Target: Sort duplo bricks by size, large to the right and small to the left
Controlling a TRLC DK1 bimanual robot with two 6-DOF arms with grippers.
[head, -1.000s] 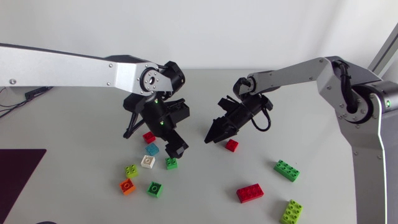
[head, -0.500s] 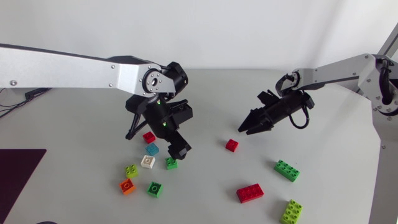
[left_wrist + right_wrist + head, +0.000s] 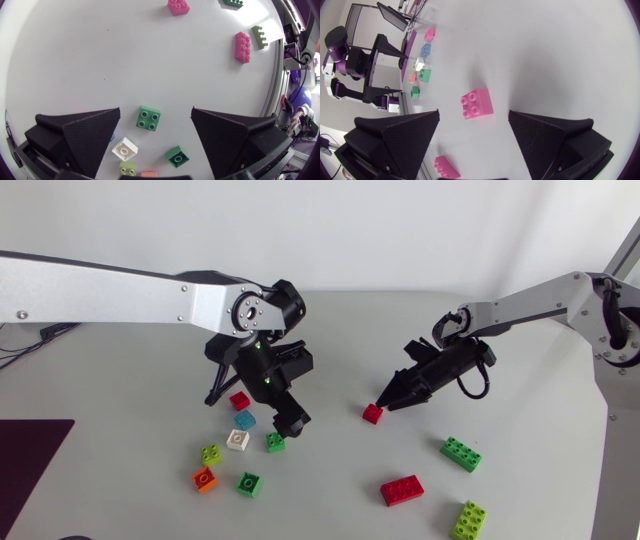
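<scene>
My left gripper [image 3: 252,412] hangs open over a cluster of small bricks at the table's left-middle. The cluster holds a red [image 3: 239,400], a blue [image 3: 244,420], a white [image 3: 237,440], a green [image 3: 275,442], a lime [image 3: 210,453], an orange [image 3: 204,478] and a second green [image 3: 248,483] brick. In the left wrist view the green brick [image 3: 149,118] lies below and between the open fingers, untouched. My right gripper [image 3: 385,402] stands open just right of a lone small red brick [image 3: 372,413]. That brick [image 3: 477,104] shows ahead of its spread fingers in the right wrist view.
Three large bricks lie at the front right: a green one [image 3: 460,453], a red one [image 3: 401,490] and a lime one [image 3: 468,520]. A dark purple mat [image 3: 30,455] covers the front left corner.
My right gripper swung away to the right, then came back down and left to the lone red brick. The left gripper drifted slightly right over the cluster.
</scene>
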